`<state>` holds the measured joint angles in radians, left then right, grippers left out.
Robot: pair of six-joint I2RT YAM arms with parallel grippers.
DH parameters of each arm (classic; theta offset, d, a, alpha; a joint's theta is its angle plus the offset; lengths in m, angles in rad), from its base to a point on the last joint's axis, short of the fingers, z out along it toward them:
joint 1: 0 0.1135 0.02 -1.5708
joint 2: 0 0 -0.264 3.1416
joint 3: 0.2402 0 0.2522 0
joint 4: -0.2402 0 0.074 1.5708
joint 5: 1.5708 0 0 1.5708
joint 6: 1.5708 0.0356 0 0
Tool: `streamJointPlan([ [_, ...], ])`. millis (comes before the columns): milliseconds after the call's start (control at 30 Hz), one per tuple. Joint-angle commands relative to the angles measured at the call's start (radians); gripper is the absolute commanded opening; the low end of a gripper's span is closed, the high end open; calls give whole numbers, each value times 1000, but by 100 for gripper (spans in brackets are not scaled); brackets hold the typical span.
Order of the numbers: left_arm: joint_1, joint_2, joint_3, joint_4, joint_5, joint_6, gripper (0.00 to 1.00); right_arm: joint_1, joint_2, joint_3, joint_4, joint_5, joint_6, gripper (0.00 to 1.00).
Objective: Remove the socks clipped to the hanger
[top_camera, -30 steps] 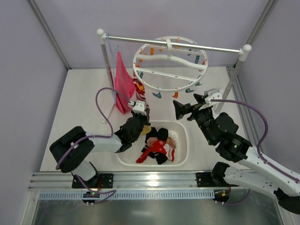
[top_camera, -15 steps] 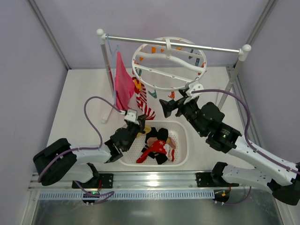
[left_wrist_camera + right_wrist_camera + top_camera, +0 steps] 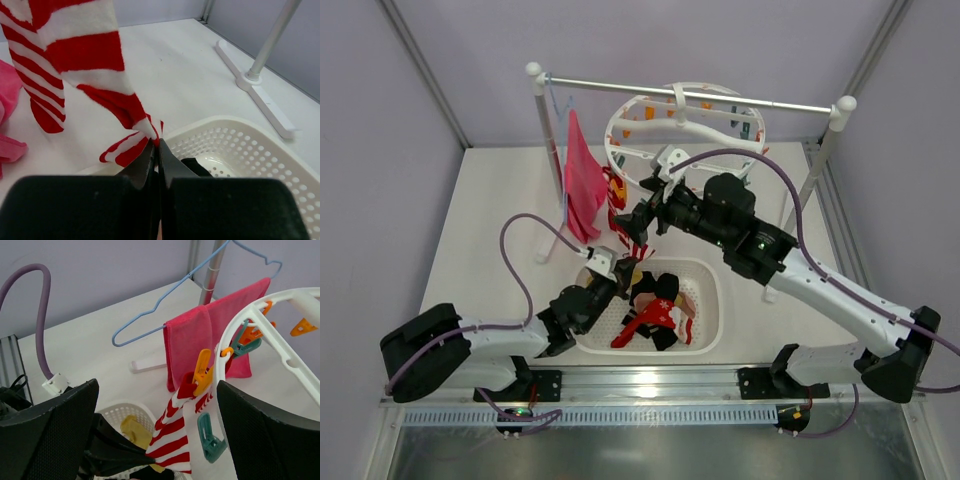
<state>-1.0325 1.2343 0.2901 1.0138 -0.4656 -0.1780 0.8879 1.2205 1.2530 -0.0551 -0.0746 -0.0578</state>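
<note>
The white ring hanger hangs from the rail; it also shows in the right wrist view. A red-and-white striped sock hangs from an orange clip on the ring's left side. My left gripper is shut on the sock's lower end, just above the basket's far rim. My right gripper is open, its wide fingers either side of the clip and the sock. Red, black and mustard yellow socks lie in the basket.
A white perforated basket sits at the table's front middle. A magenta-pink cloth on a blue wire hanger hangs from the rack's metal rail. White rack posts stand left and right; a rack foot lies on the table.
My right arm has swung left and forward to the striped sock's clip. My left gripper has drawn back toward the basket with the sock. The ring has tilted.
</note>
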Motion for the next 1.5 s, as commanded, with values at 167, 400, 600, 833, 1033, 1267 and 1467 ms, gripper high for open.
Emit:
streamJointPlan([
  [167, -61, -12, 11, 75, 45, 21, 0, -61, 74, 108, -77, -261, 21, 100],
  [400, -110, 30, 53, 83, 12, 52, 0, -66, -15, 40, -42, -274, 45, 100],
  [600, -143, 37, 70, 97, 7, 64, 0, -66, -38, 16, -49, -235, 52, 100],
  [833, -204, 30, 87, 108, -10, 89, 0, -66, -6, 43, -106, -228, 53, 100],
  [1033, -238, 27, 99, 108, -22, 100, 0, -67, -49, -7, -92, -205, 56, 99],
  [1267, -296, 33, 122, 105, -50, 130, 1, -58, -62, -38, -101, -33, 88, 99],
  [1467, -322, 39, 136, 98, -56, 140, 0, -52, -78, -98, -63, 4, 105, 100],
])
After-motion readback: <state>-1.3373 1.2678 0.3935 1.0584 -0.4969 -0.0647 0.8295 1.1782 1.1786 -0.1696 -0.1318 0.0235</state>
